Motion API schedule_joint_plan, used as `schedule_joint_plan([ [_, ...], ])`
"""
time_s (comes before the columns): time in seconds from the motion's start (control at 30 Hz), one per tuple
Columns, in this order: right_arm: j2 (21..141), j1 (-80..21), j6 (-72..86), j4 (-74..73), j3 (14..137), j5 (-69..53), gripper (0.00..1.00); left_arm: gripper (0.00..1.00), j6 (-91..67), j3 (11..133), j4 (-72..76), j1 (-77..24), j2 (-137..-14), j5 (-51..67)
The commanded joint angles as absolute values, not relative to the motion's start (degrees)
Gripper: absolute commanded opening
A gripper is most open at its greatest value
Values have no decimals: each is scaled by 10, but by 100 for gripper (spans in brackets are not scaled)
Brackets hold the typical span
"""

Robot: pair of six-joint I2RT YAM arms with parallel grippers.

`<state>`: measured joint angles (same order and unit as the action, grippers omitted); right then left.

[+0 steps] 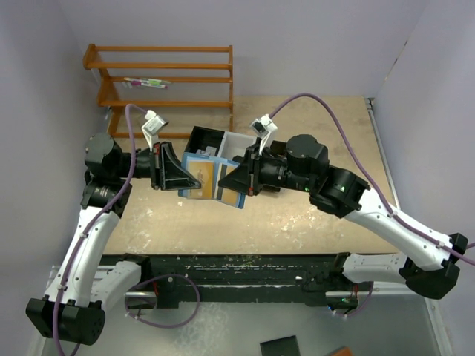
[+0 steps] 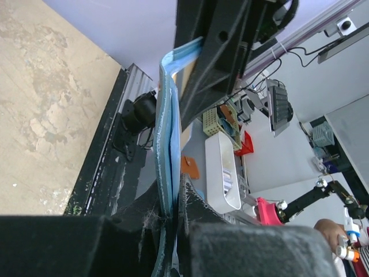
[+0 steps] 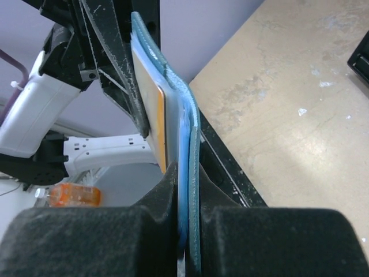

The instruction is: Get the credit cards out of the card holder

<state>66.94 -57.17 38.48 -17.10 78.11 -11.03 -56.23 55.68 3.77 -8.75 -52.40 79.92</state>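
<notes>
Risks slipping out of a shallow pinch and dropping to the table (image 1: 312,215), or folding shut over the credit cards (image 1: 207,175), with any uneven pull from the left hand (image 1: 197,180) or the right hand (image 1: 224,180) (both clamped tight on opposite edges of the card holder (image 3: 185,133)). Hangs spread in the air between the two hands, blue, thin and slightly bowed, showing one gold-tan card face just beside the left hand's tips.

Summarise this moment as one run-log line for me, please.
left claw: shut on card holder | right claw: shut on card holder | card holder: open, lifted between arms | credit card: gold-tan, in holder
</notes>
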Motion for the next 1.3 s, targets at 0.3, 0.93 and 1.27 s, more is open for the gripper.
schedule_joint_plan([
  [0.3, 693, -472, 392, -27, 742, -354, 67, 0, -585, 586, 68, -85, -529, 808],
  [0.93, 584, -360, 394, -48, 746, -323, 67, 0, -146, 731, -403, -72, -587, 506],
  [1.27, 691, -423, 513, 194, 660, -404, 55, 0, -185, 729, -364, -72, -593, 607],
])
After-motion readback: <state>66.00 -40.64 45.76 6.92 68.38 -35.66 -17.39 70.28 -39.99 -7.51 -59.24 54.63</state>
